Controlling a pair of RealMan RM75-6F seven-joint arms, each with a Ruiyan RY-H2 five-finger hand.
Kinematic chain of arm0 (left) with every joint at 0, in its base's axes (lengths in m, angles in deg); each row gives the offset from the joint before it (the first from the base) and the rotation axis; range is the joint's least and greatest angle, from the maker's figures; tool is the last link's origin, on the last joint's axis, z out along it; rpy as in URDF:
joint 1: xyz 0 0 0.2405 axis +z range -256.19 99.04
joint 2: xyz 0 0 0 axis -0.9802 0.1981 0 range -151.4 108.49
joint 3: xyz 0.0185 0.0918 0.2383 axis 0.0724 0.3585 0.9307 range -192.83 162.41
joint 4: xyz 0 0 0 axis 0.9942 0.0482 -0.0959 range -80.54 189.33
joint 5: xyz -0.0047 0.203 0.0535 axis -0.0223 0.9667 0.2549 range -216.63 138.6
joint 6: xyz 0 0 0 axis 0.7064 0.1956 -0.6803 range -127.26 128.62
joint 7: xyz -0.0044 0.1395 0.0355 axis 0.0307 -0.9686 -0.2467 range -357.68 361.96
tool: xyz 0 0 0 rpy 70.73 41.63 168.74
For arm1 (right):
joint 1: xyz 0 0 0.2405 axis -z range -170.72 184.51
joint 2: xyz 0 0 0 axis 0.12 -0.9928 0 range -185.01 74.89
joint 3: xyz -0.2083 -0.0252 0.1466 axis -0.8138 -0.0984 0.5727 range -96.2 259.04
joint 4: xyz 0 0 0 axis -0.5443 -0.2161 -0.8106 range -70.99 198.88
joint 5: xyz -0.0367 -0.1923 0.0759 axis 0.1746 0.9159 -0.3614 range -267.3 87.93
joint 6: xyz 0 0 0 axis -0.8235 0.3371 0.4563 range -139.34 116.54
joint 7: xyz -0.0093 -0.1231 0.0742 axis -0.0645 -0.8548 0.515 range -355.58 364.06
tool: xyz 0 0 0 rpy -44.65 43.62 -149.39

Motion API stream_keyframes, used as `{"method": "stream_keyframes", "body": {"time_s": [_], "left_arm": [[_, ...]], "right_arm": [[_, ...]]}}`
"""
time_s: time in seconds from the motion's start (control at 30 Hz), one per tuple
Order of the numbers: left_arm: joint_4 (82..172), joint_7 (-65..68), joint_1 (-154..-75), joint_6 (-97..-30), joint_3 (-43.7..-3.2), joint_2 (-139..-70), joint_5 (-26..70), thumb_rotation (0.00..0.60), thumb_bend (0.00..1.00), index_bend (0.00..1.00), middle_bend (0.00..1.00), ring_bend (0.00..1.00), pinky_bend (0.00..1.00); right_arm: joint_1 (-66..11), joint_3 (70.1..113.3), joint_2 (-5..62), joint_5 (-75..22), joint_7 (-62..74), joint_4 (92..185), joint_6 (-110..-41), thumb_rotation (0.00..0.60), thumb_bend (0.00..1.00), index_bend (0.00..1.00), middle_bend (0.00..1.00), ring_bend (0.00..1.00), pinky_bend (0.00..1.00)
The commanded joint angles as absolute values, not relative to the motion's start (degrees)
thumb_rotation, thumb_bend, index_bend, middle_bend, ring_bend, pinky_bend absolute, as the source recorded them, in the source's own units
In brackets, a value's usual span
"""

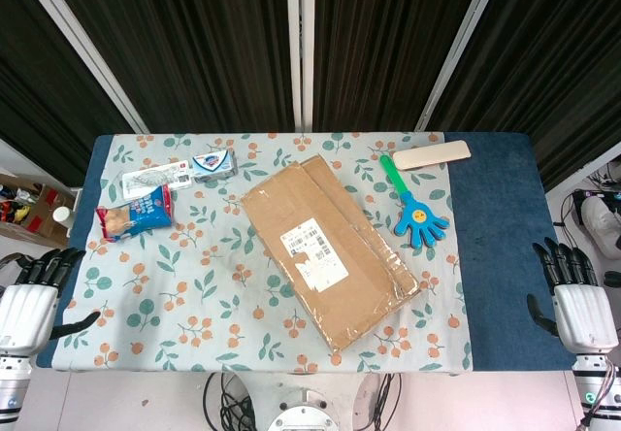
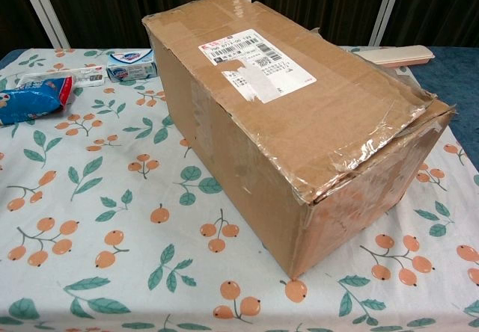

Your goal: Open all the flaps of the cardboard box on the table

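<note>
The cardboard box [image 1: 328,251] lies closed on the counter [image 1: 500,256]; the left robot hand [image 1: 34,300] and right robot hand [image 1: 574,300] wait beside the edges, fingers apart, empty

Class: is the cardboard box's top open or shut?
Shut. The cardboard box has its top flaps lying flat, with the shipping label on top.

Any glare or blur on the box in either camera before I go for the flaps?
Head view: even overhead light, sharp throughout, mild sheen on the tape at the box's near right end; both hands are crisp at the table edges. Chest view: the box takes up the middle and right of the frame, with glare streaks on the tape along its near right edge; the label is slightly soft, and soft shadow sits at its base.
</note>
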State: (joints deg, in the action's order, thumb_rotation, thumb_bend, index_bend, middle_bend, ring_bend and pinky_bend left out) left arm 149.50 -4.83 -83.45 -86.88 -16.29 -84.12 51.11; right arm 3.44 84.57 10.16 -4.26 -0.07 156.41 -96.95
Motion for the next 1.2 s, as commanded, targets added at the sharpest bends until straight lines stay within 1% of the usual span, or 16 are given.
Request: {"method": "stream_keyframes", "body": {"time_s": [0.03, 0.23, 0.37, 0.53, 0.67, 0.77, 0.9, 1.03, 1.13, 1.2], "left_arm": [[149.59, -4.84, -83.51, -86.80, -16.36, -84.21, 51.03, 0.500, 0.05, 0.14, 0.15, 0.13, 0.22], [150.23, -5.31, -83.82, -86.52, -16.36, -84.19, 51.41, 0.502, 0.05, 0.14, 0.15, 0.13, 0.22], [151.72, -5.00, -84.30, -86.48, -16.64, -83.20, 52.09, 0.598, 0.06, 0.14, 0.15, 0.13, 0.22], [155.74, -3.10, -86.60, -85.87, -18.73, -80.02, 53.05, 0.600, 0.06, 0.14, 0.16, 0.13, 0.22], [159.83, -2.97, -91.13, -82.82, -21.95, -76.79, 54.20, 0.600, 0.08, 0.15, 0.16, 0.13, 0.22], [162.00, -2.35, -97.09, -78.23, -25.47, -75.17, 55.68, 0.600, 0.10, 0.17, 0.18, 0.14, 0.23], [162.91, 0.25, -106.70, -68.33, -30.65, -75.28, 52.43, 0.600, 0.10, 0.18, 0.19, 0.14, 0.23], [161.07, 1.70, -117.15, -56.64, -35.47, -78.74, 44.32, 0.600, 0.08, 0.18, 0.19, 0.14, 0.23], [158.27, 2.36, -123.67, -49.67, -37.74, -82.36, 37.93, 0.600, 0.05, 0.18, 0.20, 0.14, 0.23], [156.24, 2.14, -126.93, -46.99, -38.58, -84.93, 34.85, 0.600, 0.02, 0.19, 0.22, 0.14, 0.23]], "right_arm": [[3.41, 84.71, 10.19, -4.26, 0.17, 156.17, -97.02, 0.600, 0.33, 0.00, 0.00, 0.00, 0.00], [3.33, 84.54, 10.31, -4.15, 0.98, 155.39, -96.54, 0.600, 0.33, 0.00, 0.00, 0.00, 0.00], [3.55, 84.25, 10.52, -3.81, 2.01, 154.69, -96.66, 0.600, 0.33, 0.00, 0.00, 0.00, 0.00], [3.81, 84.30, 10.27, -3.79, 2.66, 154.24, -97.00, 0.600, 0.33, 0.00, 0.00, 0.00, 0.00], [3.63, 84.65, 10.21, -3.88, 2.41, 154.48, -97.02, 0.600, 0.33, 0.00, 0.00, 0.00, 0.00], [3.46, 84.76, 10.22, -3.27, 2.07, 154.59, -97.33, 0.600, 0.33, 0.00, 0.00, 0.00, 0.00], [3.38, 84.98, 10.57, -3.00, 1.82, 154.75, -97.73, 0.600, 0.33, 0.00, 0.00, 0.00, 0.00], [3.39, 84.55, 10.91, -2.98, 1.22, 154.82, -97.22, 0.600, 0.33, 0.00, 0.00, 0.00, 0.00], [3.52, 84.53, 11.11, -3.13, 1.29, 154.84, -97.28, 0.600, 0.33, 0.00, 0.00, 0.00, 0.00], [3.61, 84.55, 11.11, -3.27, 1.38, 154.75, -97.33, 0.600, 0.33, 0.00, 0.00, 0.00, 0.00]]}}
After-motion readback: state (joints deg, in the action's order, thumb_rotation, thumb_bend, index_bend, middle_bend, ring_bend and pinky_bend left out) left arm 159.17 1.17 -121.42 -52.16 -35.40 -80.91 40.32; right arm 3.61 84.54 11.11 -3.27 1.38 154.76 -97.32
